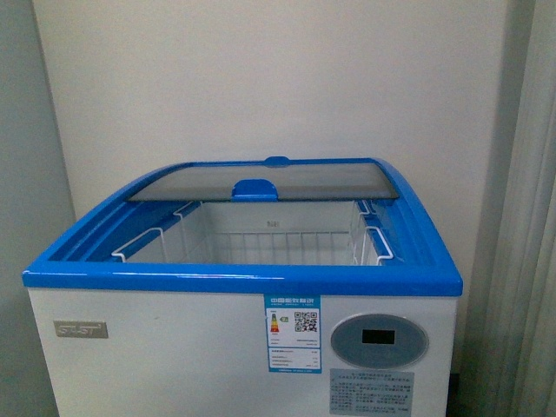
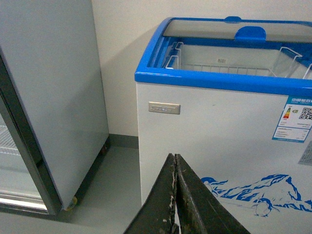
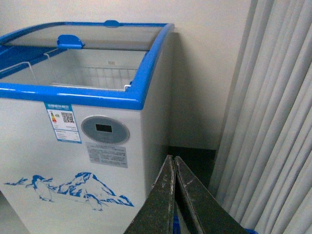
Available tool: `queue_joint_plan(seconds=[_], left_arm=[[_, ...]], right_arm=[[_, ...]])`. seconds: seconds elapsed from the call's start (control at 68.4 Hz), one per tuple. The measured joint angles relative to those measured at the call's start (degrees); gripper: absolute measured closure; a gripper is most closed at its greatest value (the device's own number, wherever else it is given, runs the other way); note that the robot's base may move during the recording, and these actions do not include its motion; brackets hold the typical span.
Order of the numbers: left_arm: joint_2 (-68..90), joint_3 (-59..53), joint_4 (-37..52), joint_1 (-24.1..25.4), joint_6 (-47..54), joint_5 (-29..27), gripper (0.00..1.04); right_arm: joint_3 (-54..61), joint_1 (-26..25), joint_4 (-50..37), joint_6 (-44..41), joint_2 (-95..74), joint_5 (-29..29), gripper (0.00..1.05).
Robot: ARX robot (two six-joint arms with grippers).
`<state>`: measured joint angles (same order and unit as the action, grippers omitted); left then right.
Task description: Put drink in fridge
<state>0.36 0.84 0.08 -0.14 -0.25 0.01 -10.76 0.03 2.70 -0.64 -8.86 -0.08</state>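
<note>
The fridge is a white chest with a blue top rim and fills the front view. Its curved glass lid is slid to the back, so the front half stands uncovered, showing a white wire basket. The grey oval display is on its front right. My left gripper is shut with nothing in it, low before the fridge's left front corner. My right gripper is shut, low by the fridge's right front corner. The drink is out of view. Neither arm shows in the front view.
A plain grey-white cabinet on casters stands left of the fridge with a floor gap between them. A pale curtain hangs close on the fridge's right. A wall runs behind. A small blue patch under the right fingers cannot be identified.
</note>
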Motion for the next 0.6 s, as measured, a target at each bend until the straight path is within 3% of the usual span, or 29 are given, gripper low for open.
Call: queue_joint_plan(seconds=[0.6], left_arm=[[0.0, 0.0, 0.0, 0.0, 0.0, 0.0, 1.02]], right_arm=[[7.4, 0.0, -2.2, 0.0, 5.7, 0.0, 1.02]])
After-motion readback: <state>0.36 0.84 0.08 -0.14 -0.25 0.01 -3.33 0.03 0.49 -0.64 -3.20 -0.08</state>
